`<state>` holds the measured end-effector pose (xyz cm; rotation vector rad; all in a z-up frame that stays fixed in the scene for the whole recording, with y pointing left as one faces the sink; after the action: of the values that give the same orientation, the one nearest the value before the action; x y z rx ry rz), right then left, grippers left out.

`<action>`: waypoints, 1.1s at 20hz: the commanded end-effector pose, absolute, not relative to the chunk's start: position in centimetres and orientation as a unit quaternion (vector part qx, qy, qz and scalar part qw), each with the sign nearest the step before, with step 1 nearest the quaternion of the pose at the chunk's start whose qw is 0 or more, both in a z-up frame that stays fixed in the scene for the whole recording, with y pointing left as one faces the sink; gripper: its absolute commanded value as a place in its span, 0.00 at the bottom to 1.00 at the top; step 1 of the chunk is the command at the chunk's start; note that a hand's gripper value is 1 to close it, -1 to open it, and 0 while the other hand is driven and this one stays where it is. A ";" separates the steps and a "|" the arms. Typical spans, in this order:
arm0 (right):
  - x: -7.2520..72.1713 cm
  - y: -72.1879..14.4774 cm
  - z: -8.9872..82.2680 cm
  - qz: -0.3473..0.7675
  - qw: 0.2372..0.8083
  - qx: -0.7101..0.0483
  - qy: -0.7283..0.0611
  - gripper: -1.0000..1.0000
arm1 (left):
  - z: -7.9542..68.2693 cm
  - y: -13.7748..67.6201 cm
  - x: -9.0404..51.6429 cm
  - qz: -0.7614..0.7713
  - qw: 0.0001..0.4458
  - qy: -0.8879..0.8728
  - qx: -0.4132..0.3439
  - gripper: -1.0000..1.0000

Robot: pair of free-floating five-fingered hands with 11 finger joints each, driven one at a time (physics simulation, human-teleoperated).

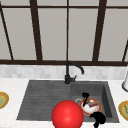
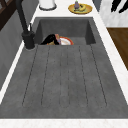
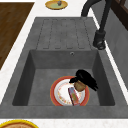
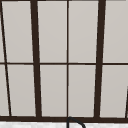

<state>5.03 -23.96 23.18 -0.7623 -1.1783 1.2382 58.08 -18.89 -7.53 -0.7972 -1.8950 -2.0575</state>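
Observation:
An orange-rimmed white plate lies on the floor of the sink basin; it also shows as the plate and the plate. A small red-and-blue thing rests on it. My left hand hovers over the plate's back edge, fingers curled round a small brown object; this left hand is low in the basin, seen too as the left hand. My right hand floats at the sink's front edge; in the left side view that right hand has straight, spread fingers.
A big red ball sits low in the front view before the sink. A black faucet stands behind the ribbed drainboard. Yellow plates lie on both counters, and a white container stands at the right.

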 end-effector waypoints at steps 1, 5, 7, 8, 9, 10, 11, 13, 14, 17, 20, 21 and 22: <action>5.0 -24.0 23.2 0.533 0.593 -0.328 -0.507 0.50 | -9.5 -19.3 59.2 -0.703 0.116 -0.647 -0.272 1.00; 5.0 -24.0 23.2 0.533 0.593 -0.328 -0.507 0.50 | -8.3 -19.0 59.2 -0.694 0.152 -0.636 -0.302 1.00; 5.0 -24.0 23.2 0.533 0.593 -0.328 -0.507 0.50 | -7.6 -19.5 59.3 -0.693 0.162 -0.639 -0.290 1.00; 5.0 -24.0 23.2 0.533 0.593 -0.328 -0.507 0.50 | -7.4 -19.6 59.3 -0.691 0.171 -0.640 -0.290 1.00; 5.0 -24.0 23.2 0.533 0.593 -0.328 -0.507 0.50 | -7.4 -19.8 59.5 -0.691 0.177 -0.641 -0.283 1.00; 5.0 -24.0 23.2 0.533 0.593 -0.328 -0.507 0.50 | -7.3 -20.0 59.6 -0.690 0.186 -0.641 -0.278 1.00; 5.0 -24.0 23.2 0.533 0.593 -0.328 -0.507 0.50 | -7.4 -20.0 59.7 -0.692 0.184 -0.642 -0.275 1.00; 5.0 -24.0 23.2 0.533 0.593 -0.328 -0.507 0.50 | -6.8 -20.5 60.0 -0.690 0.191 -0.643 -0.270 1.00; 5.0 -24.0 23.2 0.533 0.593 -0.328 -0.507 0.50 | -6.2 -21.1 60.0 -0.697 0.191 -0.640 -0.260 0.00; 5.0 -24.0 23.2 0.533 0.593 -0.328 -0.507 0.50 | -4.5 -23.1 60.2 -0.707 0.173 -0.650 -0.217 0.00; 5.0 -24.0 23.2 0.533 0.593 -0.328 -0.507 0.50 | -4.1 -24.4 59.8 -0.712 0.177 -0.641 -0.224 0.00; 5.0 -24.0 23.2 0.533 0.593 -0.328 -0.507 0.50 | -4.1 -25.0 59.5 -0.713 0.179 -0.639 -0.225 0.00; 5.0 -24.0 23.2 0.533 0.593 -0.328 -0.507 0.50 | -4.2 -25.6 59.1 -0.715 0.180 -0.637 -0.226 0.00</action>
<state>5.03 -23.96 23.18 -0.7623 -1.1783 1.2382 59.85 -23.74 -4.15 -0.6770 -1.8171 -1.9755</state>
